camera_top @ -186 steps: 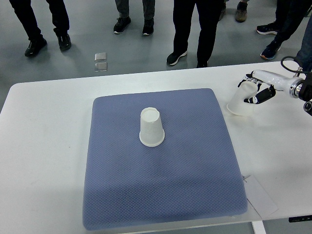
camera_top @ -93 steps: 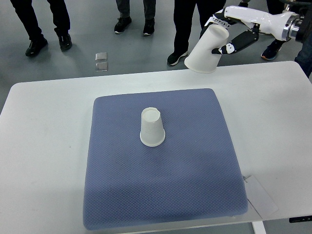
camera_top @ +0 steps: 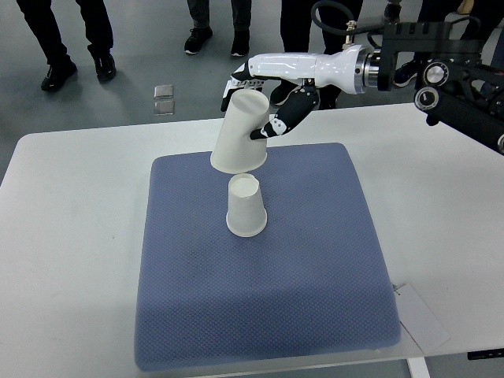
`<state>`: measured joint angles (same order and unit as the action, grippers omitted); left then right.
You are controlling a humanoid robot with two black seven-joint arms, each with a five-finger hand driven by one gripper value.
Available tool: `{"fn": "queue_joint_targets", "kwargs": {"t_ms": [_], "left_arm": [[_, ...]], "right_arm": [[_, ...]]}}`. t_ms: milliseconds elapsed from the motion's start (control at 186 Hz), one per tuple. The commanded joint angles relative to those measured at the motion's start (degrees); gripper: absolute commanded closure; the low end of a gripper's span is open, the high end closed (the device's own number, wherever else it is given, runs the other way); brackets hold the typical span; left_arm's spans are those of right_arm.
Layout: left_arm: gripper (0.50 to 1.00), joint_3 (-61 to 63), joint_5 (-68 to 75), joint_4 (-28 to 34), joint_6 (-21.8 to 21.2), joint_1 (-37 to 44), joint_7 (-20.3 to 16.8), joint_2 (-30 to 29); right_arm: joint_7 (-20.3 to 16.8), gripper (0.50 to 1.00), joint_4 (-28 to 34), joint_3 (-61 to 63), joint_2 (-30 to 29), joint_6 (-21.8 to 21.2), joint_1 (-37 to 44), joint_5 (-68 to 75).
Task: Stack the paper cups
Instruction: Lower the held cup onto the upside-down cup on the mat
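Two paper cups show: one upside down on the blue mat [camera_top: 260, 299]. The right hand [camera_top: 272, 98] grips the other cup [camera_top: 239, 135], tilted, just above the standing cup [camera_top: 246, 206].

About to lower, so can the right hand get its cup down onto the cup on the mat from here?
Probably yes. The right hand holds its cup tilted just above the cup on the mat, with nothing between them.

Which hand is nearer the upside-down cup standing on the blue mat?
Right. The right hand holds a second paper cup tilted just above the standing cup on the mat, not yet over it. The left hand is out of view.
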<state>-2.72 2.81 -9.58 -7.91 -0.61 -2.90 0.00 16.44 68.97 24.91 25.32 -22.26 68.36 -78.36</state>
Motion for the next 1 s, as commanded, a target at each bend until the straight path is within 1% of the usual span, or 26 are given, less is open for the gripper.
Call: {"fn": "queue_joint_targets", "kwargs": {"t_ms": [0,430,613,995], "left_arm": [[0.500,0.0,0.0,0.0,0.0,0.0,0.0,0.0],[0.500,0.0,0.0,0.0,0.0,0.0,0.0,0.0],[0.500,0.0,0.0,0.0,0.0,0.0,0.0,0.0],[0.500,0.0,0.0,0.0,0.0,0.0,0.0,0.0]], "right_arm": [[0.0,1.000,-0.1,-0.1,-0.5,0.1,-1.1,-2.3],[0.0,1.000,-0.2,-1.0,-1.3,0.6,-1.9,-6.3],[0.0,1.000,-0.5,-2.5,-1.5,2.0,-2.1,-6.9],[-0.7,1.000,-0.5,-2.9,-1.7,2.0,-2.2,-6.8]]}}
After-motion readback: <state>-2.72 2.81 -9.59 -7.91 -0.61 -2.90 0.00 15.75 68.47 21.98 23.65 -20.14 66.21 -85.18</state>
